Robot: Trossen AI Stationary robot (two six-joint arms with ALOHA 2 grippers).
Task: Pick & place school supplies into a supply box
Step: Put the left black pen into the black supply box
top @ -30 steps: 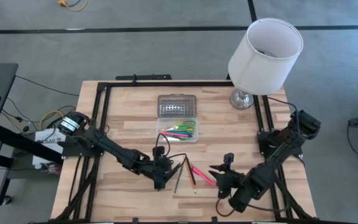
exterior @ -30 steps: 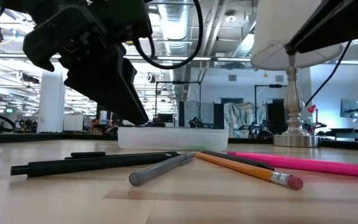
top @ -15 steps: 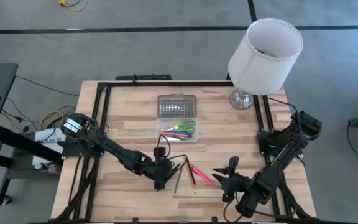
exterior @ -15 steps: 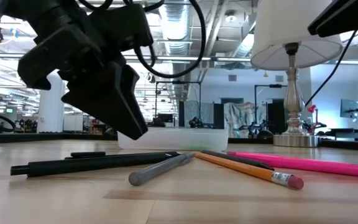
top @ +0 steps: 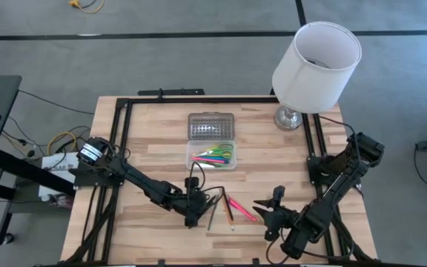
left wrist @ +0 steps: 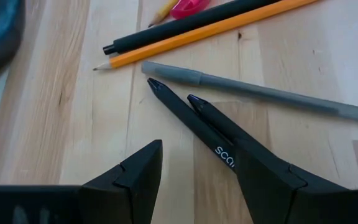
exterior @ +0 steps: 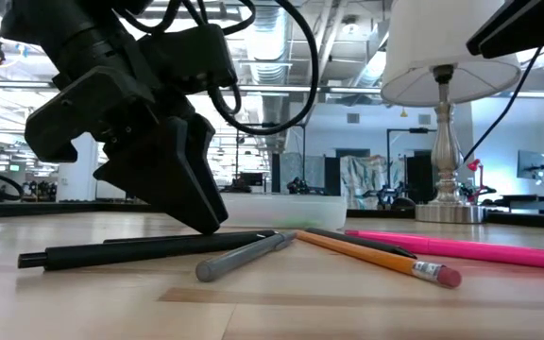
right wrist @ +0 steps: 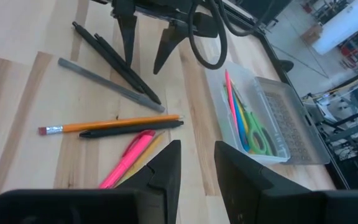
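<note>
The left arm had lowered over the last second: its left gripper (exterior: 173, 175), earlier hanging clear above the loose pens in the low view, now stood with its fingertips down at the table, straddling the two black pens (left wrist: 191, 121) at the near-centre of the table. Its fingers were partly open, one either side of the pens, and nothing was pinched yet. The right arm had drawn back slightly toward the near right edge within the same second and then held; the right gripper (top: 273, 211) hovered near the pink highlighter (top: 241, 208), fingers parted and empty. Judgement: the left arm was set up to close on a black pen, the next item to go into the box; with two pens lying touching side by side, it could catch both or roll one away. The supply box (top: 212, 156) sat at table centre, farther back, lid (top: 211, 125) folded open on its far side, already holding green-handled scissors (right wrist: 258, 138) and several coloured pens. Still out on the table: a grey pen (left wrist: 260, 94), an orange pencil (right wrist: 114, 124), a third black pen (right wrist: 132, 130) and the pink highlighter. Writing: white letters "sca…" showed on one black pen in the left wrist view, the rest hidden by a finger; no other label was legible.
</note>
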